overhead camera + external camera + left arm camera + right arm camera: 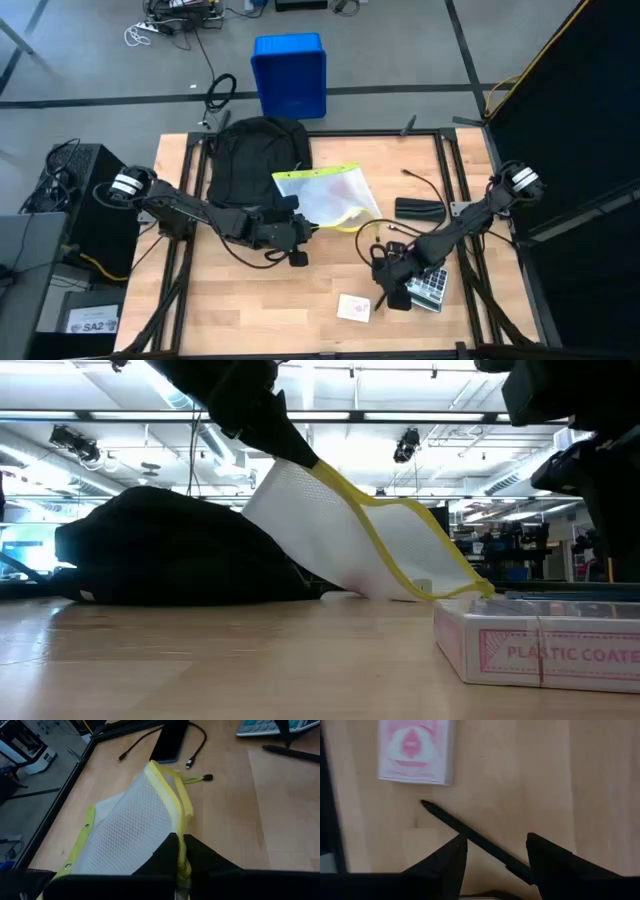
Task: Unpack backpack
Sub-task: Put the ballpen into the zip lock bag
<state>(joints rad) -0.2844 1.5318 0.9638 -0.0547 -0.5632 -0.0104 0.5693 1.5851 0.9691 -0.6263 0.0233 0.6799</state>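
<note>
The left tool (292, 232) is seen near the middle of the counter (230, 300), clamped on the yellow-trimmed edge of a white mesh pouch (325, 196). In the left wrist view, the two dark fingers (165, 855) are pressed together on the pouch's yellow zipper band, with the pouch (130, 827) spread out ahead of them. In the low view, the pouch (350, 540) is lifted at one corner and slopes down to the counter. The backpack (255, 160) lies at the far side of the counter, left of centre, with the pouch just beside it and overlapping its edge. The right tool (392, 288) is held low over the near right part of the counter, its fingers (445, 860) spread apart with nothing between them except a black pen (475, 840) lying on the wood below, passing across the gap. A pink card box (354, 308) lies just beside the right tool, and a calculator (430, 287) sits on its other side. Farther back on the right, a black smartphone (418, 209) and a thin black cable (425, 183) rest on the counter. A blue bin (290, 75) stands on the floor beyond the counter.
</note>
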